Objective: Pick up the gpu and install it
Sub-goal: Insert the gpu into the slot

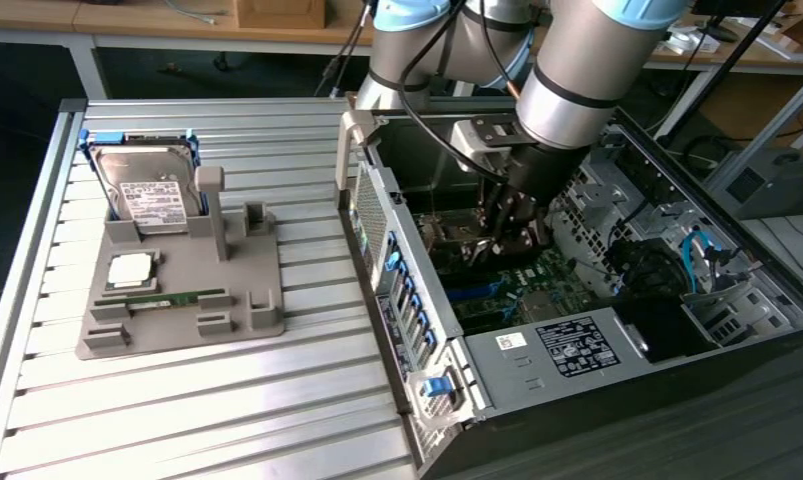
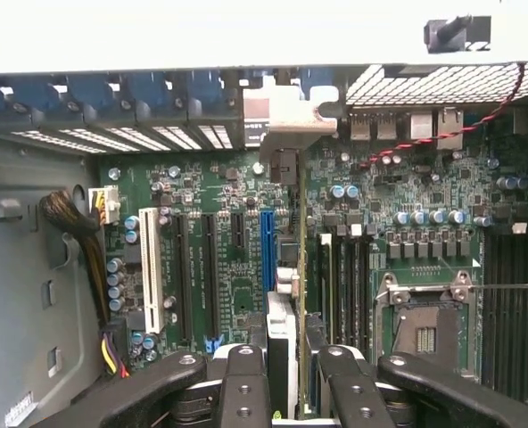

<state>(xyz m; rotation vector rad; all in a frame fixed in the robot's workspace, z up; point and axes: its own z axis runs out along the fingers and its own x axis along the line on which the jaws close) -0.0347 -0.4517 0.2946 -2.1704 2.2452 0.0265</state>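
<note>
Exterior view first: the gripper (image 1: 515,240) hangs down inside the open computer case (image 1: 415,330), low over the green motherboard (image 1: 541,285). Taking the case as the landmark, the grey parts tray (image 1: 248,320) sits well apart from it toward the exterior view's left, with the hard drive (image 1: 150,195) standing in it and the RAM stick (image 1: 174,298) lying flat nearer its front edge. From here the fingers blur into the dark interior, and I cannot tell what they carry.

Wrist view now, and it settles the matter: the gpu (image 2: 282,343) stands on edge between the black fingers (image 2: 243,383), which are closed partway and clamp it from both flat sides. Its silver bracket (image 2: 286,120) reaches toward the case's rear slot wall, among the vented covers. The card hangs just beside the blue expansion slot (image 2: 268,245), above the board and, by my reading, not yet seated.

On handling: I judge it light and stiff, but fragile, with exposed components and an edge connector that dislikes twisting. A hold across the flat faces near the upper edge looks sound to me, keeping clear of the bracket and connector. Smooth faces could slip under a downward push.
</note>
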